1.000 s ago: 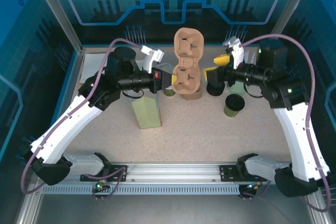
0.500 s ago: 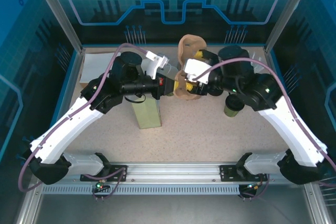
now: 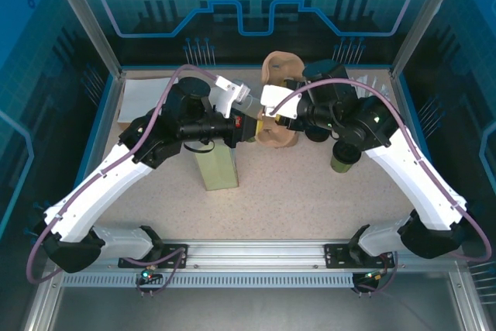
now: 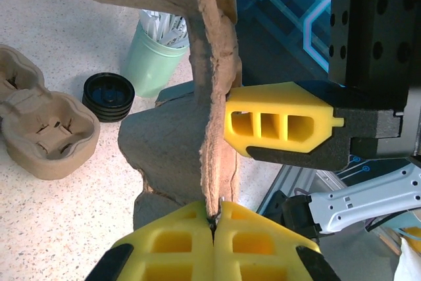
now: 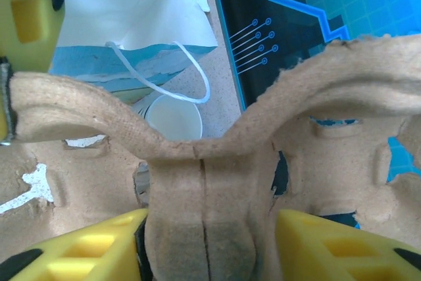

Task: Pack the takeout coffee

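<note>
Left gripper [image 4: 214, 215]: fingers pinched fully together on the ragged edge of the pulp carrier [image 4: 212, 90]. Right gripper [image 5: 207, 231]: fingers half apart astride the carrier's central spine, and I cannot tell whether they bite. I judge this as readying the carrier, nothing packed: the takeout coffee [image 5: 172, 120], green with a black lid, sits on the table, outside every pocket. Next I need the carrier flat, pockets up, and one gripper freed for the cup; the carrier is rough, fibrous moulded pulp, thin-walled and likely floppy.
</note>
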Robot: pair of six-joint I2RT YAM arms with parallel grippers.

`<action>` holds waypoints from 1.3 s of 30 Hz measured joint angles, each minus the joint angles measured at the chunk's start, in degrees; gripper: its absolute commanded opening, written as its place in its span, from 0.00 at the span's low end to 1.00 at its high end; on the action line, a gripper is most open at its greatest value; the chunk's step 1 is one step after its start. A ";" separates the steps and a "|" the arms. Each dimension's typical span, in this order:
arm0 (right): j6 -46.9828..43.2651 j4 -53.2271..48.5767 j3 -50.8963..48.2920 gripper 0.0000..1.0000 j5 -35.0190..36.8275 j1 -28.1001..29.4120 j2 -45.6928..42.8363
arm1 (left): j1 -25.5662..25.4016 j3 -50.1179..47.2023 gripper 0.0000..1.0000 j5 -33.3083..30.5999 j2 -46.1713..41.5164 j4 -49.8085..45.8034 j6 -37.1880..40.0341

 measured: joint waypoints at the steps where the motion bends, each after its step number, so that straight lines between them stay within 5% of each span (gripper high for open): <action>1: 0.09 -0.44 0.46 0.41 -0.20 0.00 0.46 | 0.02 0.00 0.00 -0.11 0.00 0.00 0.02; 3: 0.26 -1.25 1.38 0.35 -0.52 0.00 1.36 | 0.02 0.00 0.00 -0.46 0.00 0.00 0.04; 7: 0.37 -2.08 1.97 0.30 -0.96 0.00 2.05 | 0.02 0.00 0.30 -1.29 -0.26 -0.42 0.28; 12: 0.59 -2.75 2.97 0.30 -0.94 -0.02 2.08 | 1.33 0.63 0.51 -4.13 -2.73 -4.55 -0.20; 17: 1.66 -3.19 3.15 0.29 -0.52 -0.04 2.08 | 12.81 1.27 0.60 -5.11 -8.35 -10.64 -3.34; 24: 3.63 -3.13 2.64 0.29 0.35 -0.04 1.99 | 28.13 5.33 0.60 -7.58 -9.88 -22.43 -4.66; 33: 5.18 -3.56 -0.46 0.28 0.39 -0.04 0.02 | 29.03 7.30 0.58 -11.52 3.43 -28.46 -4.13; 39: 5.33 -3.69 -0.92 0.28 0.35 -0.04 -2.84 | 29.03 5.88 0.40 -13.64 5.92 -29.20 -3.45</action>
